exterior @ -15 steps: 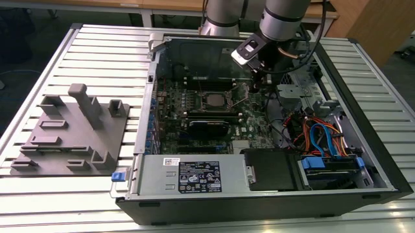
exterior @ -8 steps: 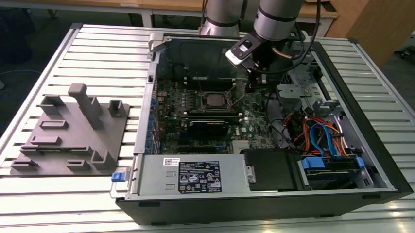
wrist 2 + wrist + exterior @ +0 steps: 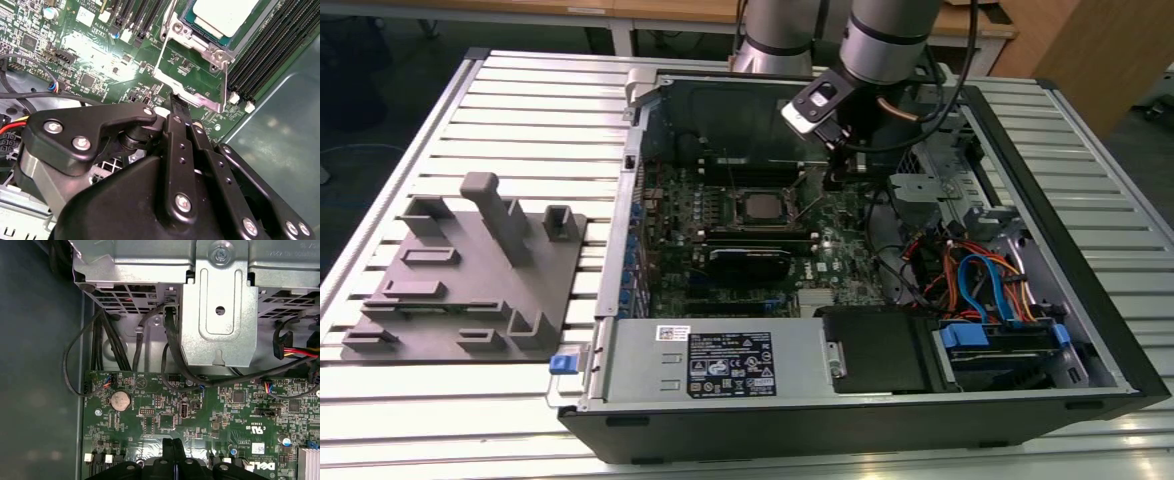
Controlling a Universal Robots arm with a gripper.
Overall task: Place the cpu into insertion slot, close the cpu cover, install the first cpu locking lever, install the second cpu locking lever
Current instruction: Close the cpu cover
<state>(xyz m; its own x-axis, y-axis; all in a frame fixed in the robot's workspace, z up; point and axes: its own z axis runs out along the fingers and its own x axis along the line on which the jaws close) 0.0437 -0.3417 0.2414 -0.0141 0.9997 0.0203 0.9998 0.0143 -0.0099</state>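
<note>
Inside the open computer case [image 3: 1101, 300] on the desk [image 3: 520, 100], I see my claw [image 3: 176, 102] clenched, fingers pressed together on nothing. Its tip is just beside the edge of the cpu cover [image 3: 200, 97]; I cannot tell if they touch. The cover is swung open, clear of the insertion slot [image 3: 214, 50]. The cpu [image 3: 225, 15] already sits in the slot, silvery top up.

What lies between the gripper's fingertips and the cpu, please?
In the second wrist view, the cpu cover lies open between the gripper and the cpu. Green circuit board shows through its window.
</note>
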